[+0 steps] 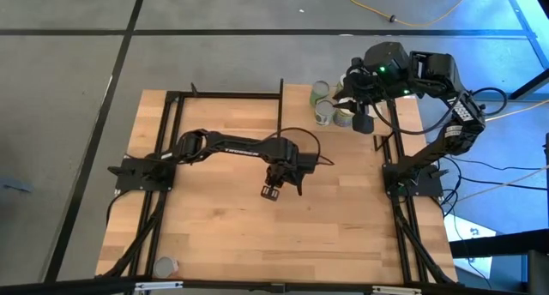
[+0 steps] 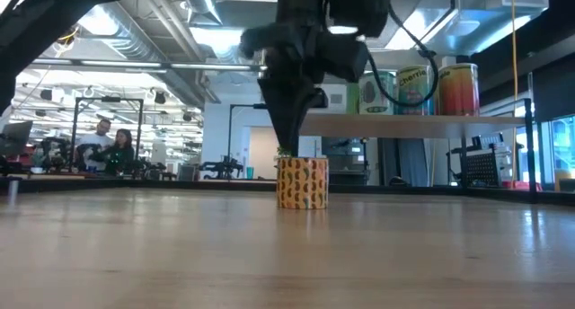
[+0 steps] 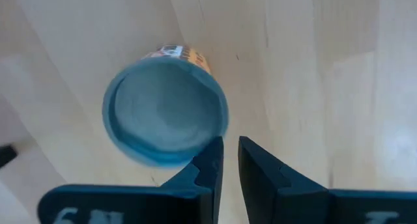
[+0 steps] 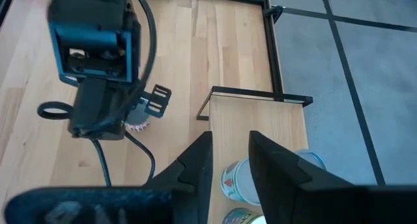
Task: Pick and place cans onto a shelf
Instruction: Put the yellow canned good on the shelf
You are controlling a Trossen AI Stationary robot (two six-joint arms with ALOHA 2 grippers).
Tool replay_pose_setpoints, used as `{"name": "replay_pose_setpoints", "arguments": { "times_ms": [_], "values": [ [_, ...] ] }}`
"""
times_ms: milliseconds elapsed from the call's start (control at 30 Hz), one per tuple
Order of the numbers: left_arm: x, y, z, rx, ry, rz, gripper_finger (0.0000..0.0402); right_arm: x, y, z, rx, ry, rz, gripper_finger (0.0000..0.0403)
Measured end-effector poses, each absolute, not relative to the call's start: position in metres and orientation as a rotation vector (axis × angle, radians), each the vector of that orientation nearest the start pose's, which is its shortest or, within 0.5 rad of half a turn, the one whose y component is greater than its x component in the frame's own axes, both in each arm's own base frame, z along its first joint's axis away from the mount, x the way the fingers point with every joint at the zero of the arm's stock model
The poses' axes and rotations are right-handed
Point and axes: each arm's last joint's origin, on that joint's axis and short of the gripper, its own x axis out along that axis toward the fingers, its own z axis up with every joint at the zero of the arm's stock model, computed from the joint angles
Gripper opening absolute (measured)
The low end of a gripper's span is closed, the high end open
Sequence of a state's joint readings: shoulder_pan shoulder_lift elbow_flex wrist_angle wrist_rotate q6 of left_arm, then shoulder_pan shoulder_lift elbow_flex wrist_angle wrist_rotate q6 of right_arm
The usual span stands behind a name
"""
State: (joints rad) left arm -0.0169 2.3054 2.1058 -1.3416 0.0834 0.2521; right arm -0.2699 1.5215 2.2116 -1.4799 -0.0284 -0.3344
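A light-wood tabletop [image 1: 214, 218] stands on a grey floor [image 1: 69, 63] crossed by dark lines, with a yellow cable [image 1: 403, 16] lying on it. Beyond the table is a bright workshop with ceiling ducts [image 2: 135, 39], and two people [image 2: 110, 143] at a distant bench.

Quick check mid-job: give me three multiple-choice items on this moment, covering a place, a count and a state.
1. Where is the left gripper?
A. over the shelf
B. mid-table, by the orange patterned can
C. at the table's edge

2. How many cans show on the shelf?
A. one
B. six
C. three

3. How is the orange patterned can?
A. upright on the table
B. on its side
C. lifted clear

Key: B, the high view shows it mid-table. B, the low view shows only the front three. A, its base rests on the wood. The right gripper waits at the shelf.
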Motion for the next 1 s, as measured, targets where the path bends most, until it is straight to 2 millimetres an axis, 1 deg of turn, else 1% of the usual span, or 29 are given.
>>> {"name": "replay_pose_setpoints", "arguments": {
  "times_ms": [167,400,467,567,700,800,867,1000],
  "values": [
    [0.449,-0.014,0.23,0.161,1.535,-0.253,0.004,0.218,-0.059,0.501,-0.198,0.811,-0.095,0.0101],
    [0.445,-0.017,0.27,0.181,1.505,-0.189,0.004,0.217,-0.059,0.5,-0.202,0.816,-0.088,0.0101],
    [0.441,-0.017,0.281,0.165,1.491,-0.173,0.004,0.216,-0.058,0.498,-0.202,0.837,-0.045,0.0101],
    [0.428,-0.016,0.3,0.147,1.474,-0.162,0.004,0.213,-0.055,0.495,-0.197,0.865,0.047,0.0101],
    [0.413,-0.017,0.33,0.132,1.39,-0.137,0.004,0.219,-0.05,0.484,-0.148,0.885,0.172,0.0101],
    [0.399,-0.019,0.355,0.184,1.328,-0.083,0.004,0.227,-0.044,0.473,-0.175,0.911,0.269,0.0101],
    [0.387,-0.019,0.372,0.202,1.283,-0.052,0.004,0.233,-0.04,0.462,-0.178,0.948,0.306,0.0101],
    [0.362,-0.014,0.403,0.151,1.196,-0.006,0.004,0.252,-0.034,0.434,-0.162,1.009,0.326,0.0101]
  ]
}}
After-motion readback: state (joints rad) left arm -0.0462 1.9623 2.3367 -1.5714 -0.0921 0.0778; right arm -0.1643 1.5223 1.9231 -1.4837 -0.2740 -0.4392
